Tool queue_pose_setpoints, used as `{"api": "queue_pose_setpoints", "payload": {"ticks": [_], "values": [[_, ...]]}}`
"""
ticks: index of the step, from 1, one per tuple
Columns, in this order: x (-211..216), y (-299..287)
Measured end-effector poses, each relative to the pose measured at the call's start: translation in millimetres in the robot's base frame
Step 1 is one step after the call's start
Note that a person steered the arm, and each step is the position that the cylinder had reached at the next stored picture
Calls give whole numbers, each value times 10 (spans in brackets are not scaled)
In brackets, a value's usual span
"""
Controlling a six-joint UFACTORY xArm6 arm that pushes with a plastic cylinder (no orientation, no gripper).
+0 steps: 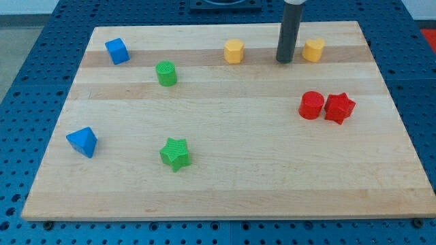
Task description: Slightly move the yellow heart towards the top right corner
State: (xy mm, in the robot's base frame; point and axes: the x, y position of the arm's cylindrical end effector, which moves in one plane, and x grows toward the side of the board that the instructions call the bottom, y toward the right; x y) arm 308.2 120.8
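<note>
The yellow heart (pixel 314 50) lies near the view's top right on the wooden board (pixel 225 184). My tip (pixel 284 61) stands just to the heart's left, with a small gap between them; I cannot tell if they touch. A yellow hexagon (pixel 234 51) lies further left of the tip, in the same row.
A red cylinder (pixel 311 105) and a red star (pixel 339 107) sit side by side below the heart. A green cylinder (pixel 166 73) and a blue cube (pixel 117 51) are at the top left. A blue triangle (pixel 82 141) and a green star (pixel 176 154) are at the lower left.
</note>
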Motion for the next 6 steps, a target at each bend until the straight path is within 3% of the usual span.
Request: {"api": "queue_pose_setpoints", "payload": {"ticks": [2,6], "values": [[-108,530],[-84,499]]}}
